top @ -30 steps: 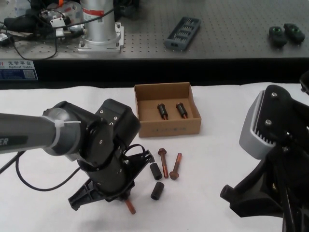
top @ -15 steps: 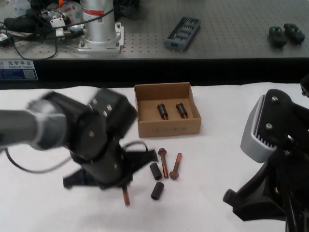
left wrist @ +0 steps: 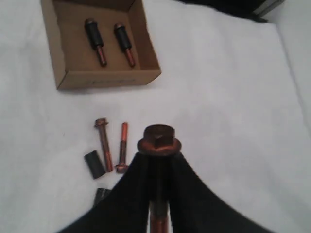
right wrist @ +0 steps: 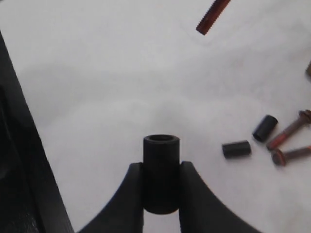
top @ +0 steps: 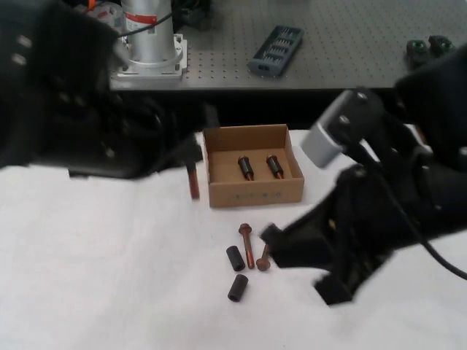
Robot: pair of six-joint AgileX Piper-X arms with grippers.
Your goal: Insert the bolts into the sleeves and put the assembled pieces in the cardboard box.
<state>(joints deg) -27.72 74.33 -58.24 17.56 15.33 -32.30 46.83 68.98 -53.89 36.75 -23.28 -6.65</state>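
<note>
Copper bolt (left wrist: 159,145) pinched in left fingers (left wrist: 129,194); black sleeve (right wrist: 161,172) in right fingers (right wrist: 125,204).

**Cardboard box** (top: 255,195): brown, open top, on desk (top: 109,292).

**Assembled pieces** (top: 246,167) (top: 274,165): qty 2, inside box. Each is a copper-colour bolt w/ black sleeve at head end. Lying flat, parallel, apart.

**Loose bolts** (left wrist: 103,143) (left wrist: 123,153): qty 2, flanged hex heads, flat on desk in front of box. Approx. parallel, heads at opposite ends.

**Loose sleeves** (left wrist: 95,164) (left wrist: 100,195): qty 2, black short tubes on their sides, just beside the bolts.

**Held bolt** (left wrist: 159,143): clamped in left claw (left wrist: 159,160), shank approx. upright, off desk by box's left front corner.

**Held sleeve** (right wrist: 161,170): black, bore visible, clamped in right claw (right wrist: 161,167).
</note>
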